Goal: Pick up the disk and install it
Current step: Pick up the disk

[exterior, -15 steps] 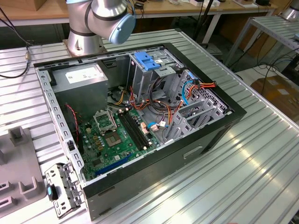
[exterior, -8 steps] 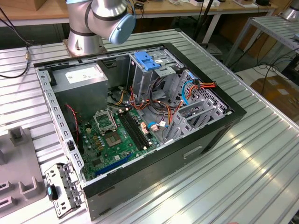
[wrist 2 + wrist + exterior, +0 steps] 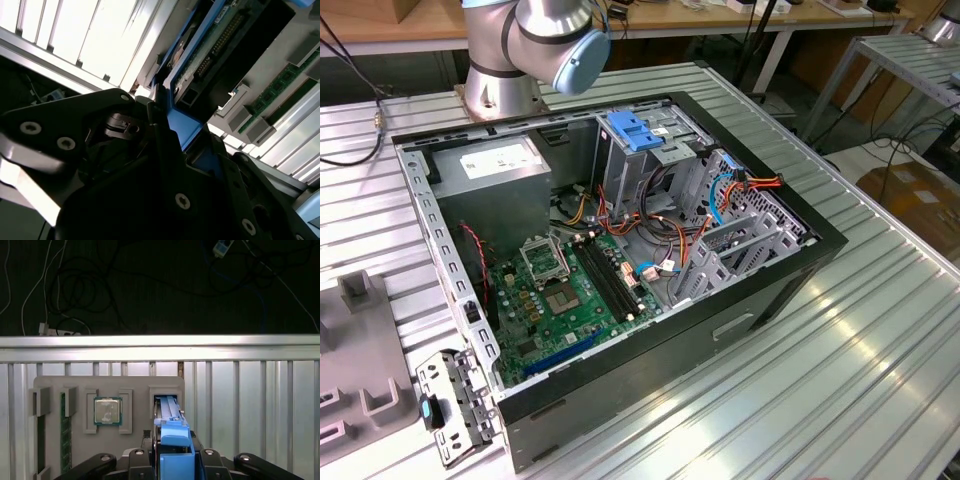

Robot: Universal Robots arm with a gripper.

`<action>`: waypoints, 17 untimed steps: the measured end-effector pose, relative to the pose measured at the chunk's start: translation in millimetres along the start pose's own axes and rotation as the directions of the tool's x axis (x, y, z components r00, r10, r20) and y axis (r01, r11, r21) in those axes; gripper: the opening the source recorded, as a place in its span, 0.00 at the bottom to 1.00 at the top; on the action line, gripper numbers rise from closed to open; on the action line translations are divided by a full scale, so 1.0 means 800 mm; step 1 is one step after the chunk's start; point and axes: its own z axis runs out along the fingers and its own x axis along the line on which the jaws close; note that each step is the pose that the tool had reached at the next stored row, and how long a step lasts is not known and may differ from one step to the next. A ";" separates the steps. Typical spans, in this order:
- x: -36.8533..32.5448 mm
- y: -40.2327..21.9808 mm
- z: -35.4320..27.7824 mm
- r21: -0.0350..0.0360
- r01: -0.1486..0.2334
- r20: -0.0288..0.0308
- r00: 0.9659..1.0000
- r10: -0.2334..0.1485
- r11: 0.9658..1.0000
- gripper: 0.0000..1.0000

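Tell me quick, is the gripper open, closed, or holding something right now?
Gripper: closed on the disk, gripping it by its blue carrier.

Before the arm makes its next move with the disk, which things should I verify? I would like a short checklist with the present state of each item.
1. Grip: the gripper has its fingers against both sides of the disk, on its blue carrier, with no gap in the first wrist view. Ok.
2. Disk free of its slot in the grey tray: cannot tell.
3. Neighbours: the CPU and the memory sticks sit in their own pockets, apart from the gripper. Ok.
4. The computer case lies with its side open. Ok.
5. Free path into the drive bay: orange cables run beside it. Cannot tell.
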 end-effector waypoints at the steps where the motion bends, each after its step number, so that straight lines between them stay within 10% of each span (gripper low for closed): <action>1: -0.0001 0.0000 -0.0043 0.000 0.000 0.000 1.000 0.000 1.000 0.37; 17: -0.0010 0.0005 -0.0484 0.000 0.000 -0.003 1.000 0.000 1.000 0.37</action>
